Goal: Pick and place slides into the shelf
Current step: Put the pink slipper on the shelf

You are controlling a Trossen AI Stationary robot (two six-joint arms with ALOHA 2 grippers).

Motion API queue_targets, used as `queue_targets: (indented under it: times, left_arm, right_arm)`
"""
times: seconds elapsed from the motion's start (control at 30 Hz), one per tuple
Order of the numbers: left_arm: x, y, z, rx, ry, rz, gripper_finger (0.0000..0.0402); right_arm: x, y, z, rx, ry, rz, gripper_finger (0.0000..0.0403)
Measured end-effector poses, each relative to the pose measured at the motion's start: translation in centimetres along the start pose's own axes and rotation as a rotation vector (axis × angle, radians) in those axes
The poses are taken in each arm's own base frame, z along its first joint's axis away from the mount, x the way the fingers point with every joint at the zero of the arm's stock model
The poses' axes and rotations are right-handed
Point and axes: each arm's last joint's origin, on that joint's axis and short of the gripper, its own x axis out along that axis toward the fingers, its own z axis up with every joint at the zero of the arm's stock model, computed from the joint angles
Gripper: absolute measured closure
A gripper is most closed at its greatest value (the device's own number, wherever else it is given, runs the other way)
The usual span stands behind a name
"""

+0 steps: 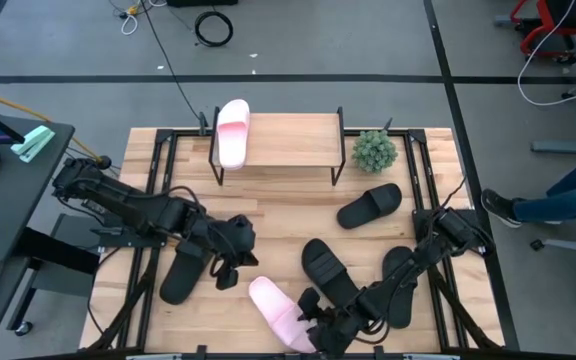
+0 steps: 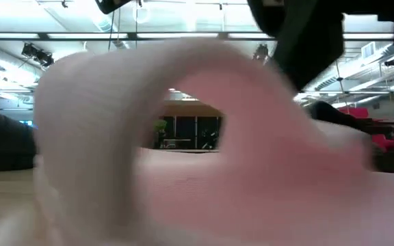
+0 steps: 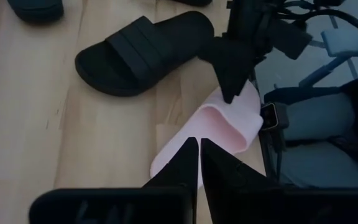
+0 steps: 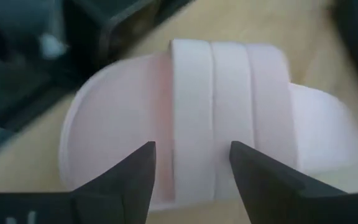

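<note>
Right wrist view: my right hand [image 4: 191,171] sits open just above the pink slide [image 4: 229,112] at the near edge of the table [image 1: 268,215], fingers spread either side of the wide strap, not yet closed on it. In the high view this same slide [image 1: 278,312] lies at the table's front, toe pointing outward, with the right hand [image 1: 320,325] over its front end.

My left hand [image 1: 230,262] waits a little farther in, near mid-table on the left, fingers pressed together and holding nothing; a black slide [image 1: 180,275] lies just beside it.

Black slides farther in: one [image 1: 328,272] beside the right arm, one [image 1: 400,285] partly under that arm, one [image 1: 370,205] nearer the shelf [image 1: 288,142].

Progress, by my judgement: one pink slide [image 1: 232,130] rests on the shelf's top board at its left end, overhanging the far edge. Five remain on the table, so the task is at an early stage; the step in hand is gripping the second pink slide.

Hard to read: the low view is filled by the blurred pink slide close to the lens, so little else shows there. The black slide under the right arm is partly covered. A small potted plant [image 1: 374,150] stands just right of the shelf.
</note>
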Motion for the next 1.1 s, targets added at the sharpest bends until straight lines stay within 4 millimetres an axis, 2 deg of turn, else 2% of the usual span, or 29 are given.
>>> queue_targets:
  times: [0.2,0.47,0.67,0.87,0.97,1.1]
  left_arm:
    - [0.0,-0.4,-0.2,0.010,0.004,-0.010,0.0390]
    - [0.0,-0.4,-0.1,0.009,0.001,-0.011,0.0379]
    - [0.0,-0.4,-0.1,0.010,0.002,-0.010,0.0381]
    - [0.0,-0.5,-0.2,0.013,0.003,-0.014,0.0390]
    - [0.0,-0.5,-0.2,0.013,0.006,-0.013,0.0388]
    - [0.0,-0.5,-0.5,-0.014,0.031,-0.005,0.0379]
  right_arm:
    - [0.0,-2.2,-0.3,-0.066,0.078,-0.263,0.0188]
    - [1.3,-7.6,-1.8,0.047,0.128,-0.356,0.0188]
    - [2.2,-10.1,-2.8,0.126,0.092,-0.226,0.0189]
    - [2.4,-10.9,-3.4,0.304,0.083,-0.151,0.0189]
    - [1.6,-11.1,-3.5,0.407,0.111,-0.149,0.0189]
    - [-0.4,-11.5,-3.1,0.563,0.127,-0.146,0.0189]
